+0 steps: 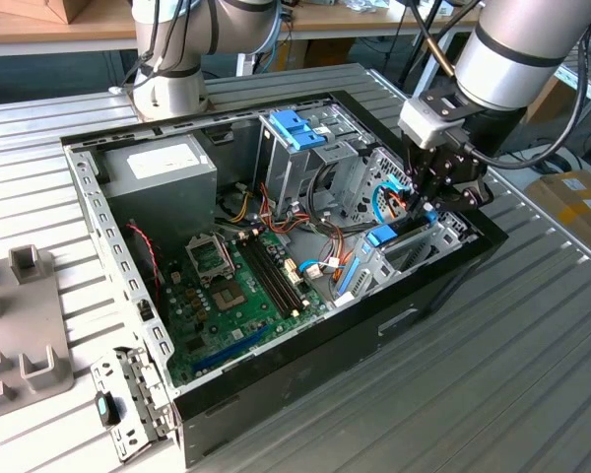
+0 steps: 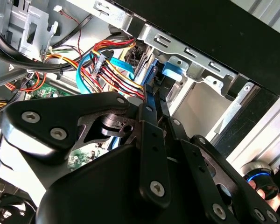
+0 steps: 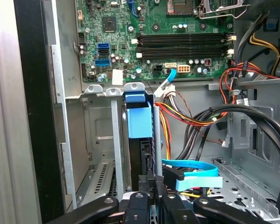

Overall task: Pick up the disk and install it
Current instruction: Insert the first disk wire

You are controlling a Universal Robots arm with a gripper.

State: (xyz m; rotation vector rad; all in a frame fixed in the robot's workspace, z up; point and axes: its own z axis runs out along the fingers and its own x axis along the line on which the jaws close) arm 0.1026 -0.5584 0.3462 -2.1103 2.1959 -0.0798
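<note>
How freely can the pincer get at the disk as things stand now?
Probably yes: the pincer seems closed on the edge of the disk, which stands upright in the drive bay; the cables lie beside it, not across.

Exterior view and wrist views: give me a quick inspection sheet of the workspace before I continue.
Surface: ribbed metal table, carrying the open computer case.
Job's things: the disk stands on edge in the case's drive bay.
Clutter: loose metal bracket and grey fixture on the table.
Grippers: gripper appears shut on the disk.
Cables: cable bundle and blue flat cable beside the bay.
Surroundings: cardboard box at the exterior view's right.
</note>
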